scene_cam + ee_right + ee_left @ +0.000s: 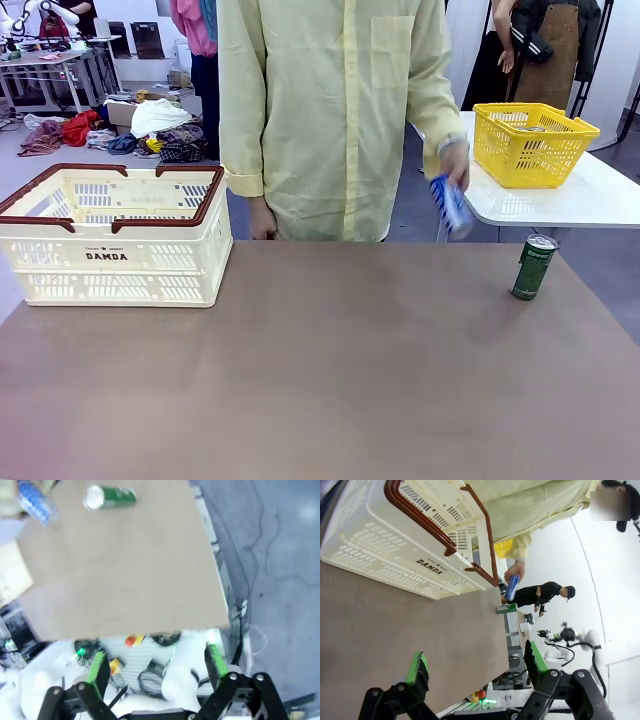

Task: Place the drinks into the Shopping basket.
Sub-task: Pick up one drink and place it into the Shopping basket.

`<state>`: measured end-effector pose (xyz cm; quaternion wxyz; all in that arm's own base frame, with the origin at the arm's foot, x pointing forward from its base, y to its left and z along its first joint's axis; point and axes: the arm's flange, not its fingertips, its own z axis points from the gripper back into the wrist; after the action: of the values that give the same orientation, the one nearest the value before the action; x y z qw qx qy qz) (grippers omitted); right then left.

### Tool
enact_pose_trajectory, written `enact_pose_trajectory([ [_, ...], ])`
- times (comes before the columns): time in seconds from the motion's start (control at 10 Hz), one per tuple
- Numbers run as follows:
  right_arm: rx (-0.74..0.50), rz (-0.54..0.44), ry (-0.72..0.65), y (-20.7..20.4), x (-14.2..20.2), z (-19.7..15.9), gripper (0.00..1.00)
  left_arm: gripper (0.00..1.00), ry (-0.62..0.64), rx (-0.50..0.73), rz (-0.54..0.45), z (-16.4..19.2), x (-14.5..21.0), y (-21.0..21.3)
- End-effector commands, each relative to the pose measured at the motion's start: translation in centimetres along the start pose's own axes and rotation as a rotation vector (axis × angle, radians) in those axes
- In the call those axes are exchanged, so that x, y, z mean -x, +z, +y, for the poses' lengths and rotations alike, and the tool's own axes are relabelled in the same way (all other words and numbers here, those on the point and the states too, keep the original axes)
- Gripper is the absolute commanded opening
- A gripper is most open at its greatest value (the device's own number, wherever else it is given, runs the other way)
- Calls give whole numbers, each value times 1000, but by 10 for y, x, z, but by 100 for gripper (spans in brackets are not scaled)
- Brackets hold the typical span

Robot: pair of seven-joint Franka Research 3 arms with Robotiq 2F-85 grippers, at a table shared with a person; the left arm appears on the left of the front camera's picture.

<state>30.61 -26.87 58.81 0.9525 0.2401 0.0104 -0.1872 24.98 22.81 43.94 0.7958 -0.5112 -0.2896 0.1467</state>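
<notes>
Two drinks remain outside the Shopping basket (pixel 110 262), which sits at the left of the front view on the brown surface (pixel 330 370). The green can (pixel 534 267) stands upright at the right of that view, near the edge of the surface. The blue can (pixel 451 206) is tilted in the person's hand (pixel 457 168), above the far right corner of the surface.

We read the left claw (pixel 476 661) and the right claw (pixel 157 659) as spread wide and empty. We judge the task to be at its first step, since no can is gripped. The next move calls for the right claw to descend over the green can, close on its slim body and carry it across to the basket.

The blue can's lettering is blurred. We cannot tell whether the person is setting it down or offering it. The basket's near wall hides its floor.
</notes>
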Motion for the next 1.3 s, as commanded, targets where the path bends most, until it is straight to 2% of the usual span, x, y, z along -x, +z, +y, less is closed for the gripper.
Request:
enact_pose_trajectory([
  [0.0, -228, -7, -42, 46, 22, -87, 100, 100, -16, 11, -1, 0, 0, 1],
  [0.3, -442, -63, -164, 32, 56, -180, 100, 100, -16, 11, -1, 0, 0, 1],
  [0.5, -550, -100, -168, 15, 65, -217, 100, 100, -16, 11, -1, 0, 0, 1],
  [0.6, -563, -122, -173, 12, 68, -222, 100, 100, -16, 11, -1, 0, 0, 1],
  [0.8, -534, -147, -157, 14, 63, -211, 100, 100, -16, 11, -1, 0, 0, 1],
  [0.9, -541, -118, -212, 4, 67, -221, 100, 100, -16, 11, -1, 0, 0, 1],
  [1.0, -539, -124, -197, 6, 65, -218, 100, 100, -16, 11, -1, 0, 0, 1],
  [1.2, -371, -94, -87, -17, 14, -128, 100, 100, -16, 11, -1, 0, 0, 1],
])
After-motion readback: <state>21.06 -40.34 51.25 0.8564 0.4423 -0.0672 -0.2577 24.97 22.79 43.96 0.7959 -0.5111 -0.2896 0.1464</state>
